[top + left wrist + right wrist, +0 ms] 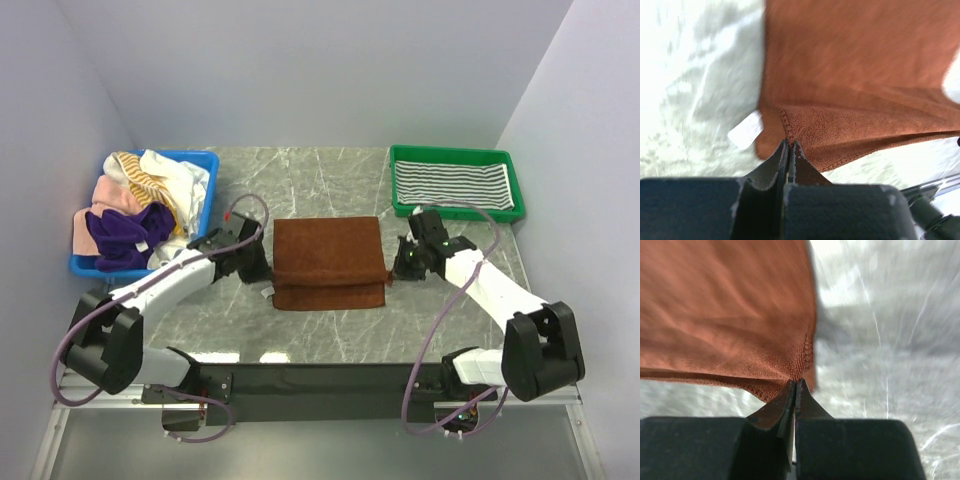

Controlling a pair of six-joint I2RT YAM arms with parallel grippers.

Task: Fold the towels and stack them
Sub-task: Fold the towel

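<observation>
We grip the brown towel point(328, 250) on the bench point(330, 190): left hand point(789, 147) and right hand point(796, 385) each pinch a corner.

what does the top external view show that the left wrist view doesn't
Only the top external view: the blue bin of loose towels, the green tray holding a striped towel, and the right gripper shut on the brown towel at its right corner. Only the left wrist view: the stitched hem caught between the closed fingers. Both: the left gripper shut on the brown towel's left corner, over the marble table.
</observation>
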